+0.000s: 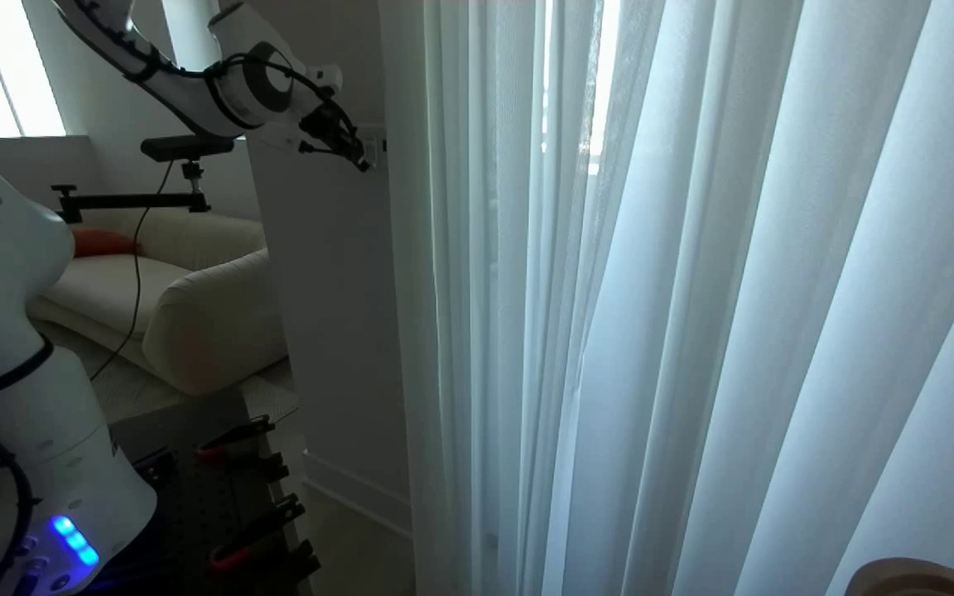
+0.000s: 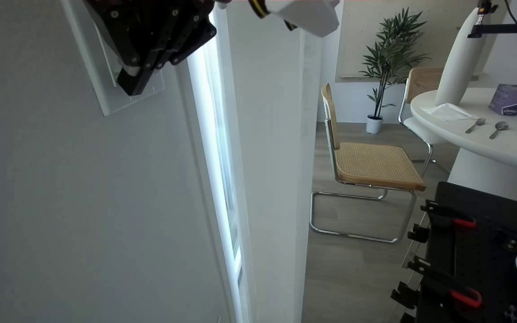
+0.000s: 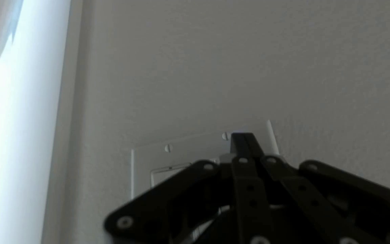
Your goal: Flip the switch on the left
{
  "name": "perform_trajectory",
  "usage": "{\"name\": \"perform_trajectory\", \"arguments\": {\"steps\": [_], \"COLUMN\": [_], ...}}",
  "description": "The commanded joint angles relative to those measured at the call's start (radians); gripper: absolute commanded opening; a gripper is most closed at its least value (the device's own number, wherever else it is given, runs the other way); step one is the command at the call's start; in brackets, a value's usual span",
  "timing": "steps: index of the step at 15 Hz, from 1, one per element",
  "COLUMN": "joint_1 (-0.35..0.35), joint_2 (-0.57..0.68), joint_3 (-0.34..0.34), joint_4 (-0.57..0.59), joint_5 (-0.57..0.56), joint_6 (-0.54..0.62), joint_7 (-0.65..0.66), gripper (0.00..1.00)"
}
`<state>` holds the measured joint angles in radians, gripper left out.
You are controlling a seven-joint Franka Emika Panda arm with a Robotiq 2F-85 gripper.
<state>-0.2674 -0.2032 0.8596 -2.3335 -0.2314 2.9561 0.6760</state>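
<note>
A pale wall switch plate (image 3: 195, 144) with slotted screws shows in the wrist view, partly covered by my gripper. One rectangular rocker switch (image 3: 163, 174) shows on the plate's window side. The plate's other side is hidden behind my fingers. My gripper (image 3: 246, 142) is shut with its fingertips together and nothing between them, in front of the plate's side away from the window. The plate (image 2: 108, 92) and gripper (image 2: 133, 83) also show in an exterior view, tips over the plate's lower part. In an exterior view, the gripper (image 1: 363, 164) is at the plate (image 1: 376, 147). Contact cannot be told.
A bright window edge (image 3: 36, 101) runs beside the plate. Long white curtains (image 1: 609, 331) hang close to the plate. A cream sofa (image 1: 212, 323) stands behind the arm. A cane chair (image 2: 370, 166) and a round white table (image 2: 487, 143) stand farther off.
</note>
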Motion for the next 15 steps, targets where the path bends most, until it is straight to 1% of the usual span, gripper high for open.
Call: {"name": "perform_trajectory", "arguments": {"steps": [1,8,9,11,12,15], "joint_1": [-0.063,-0.130,-0.134,-0.140,-0.141,-0.145], "joint_2": [0.045,0.038,0.036,0.028,0.027,0.015], "joint_3": [0.056,0.126,0.133,0.147,0.154,0.176], "joint_4": [0.041,0.042,0.046,0.072,0.095,0.153], "joint_5": [-0.052,-0.078,-0.073,-0.055,-0.037,0.013], "joint_6": [0.004,0.002,-0.019,-0.156,-0.266,-0.512], "joint_7": [0.048,0.082,0.079,0.086,0.085,0.072], "gripper": [0.00,0.00,0.00,0.00,0.00,0.00]}}
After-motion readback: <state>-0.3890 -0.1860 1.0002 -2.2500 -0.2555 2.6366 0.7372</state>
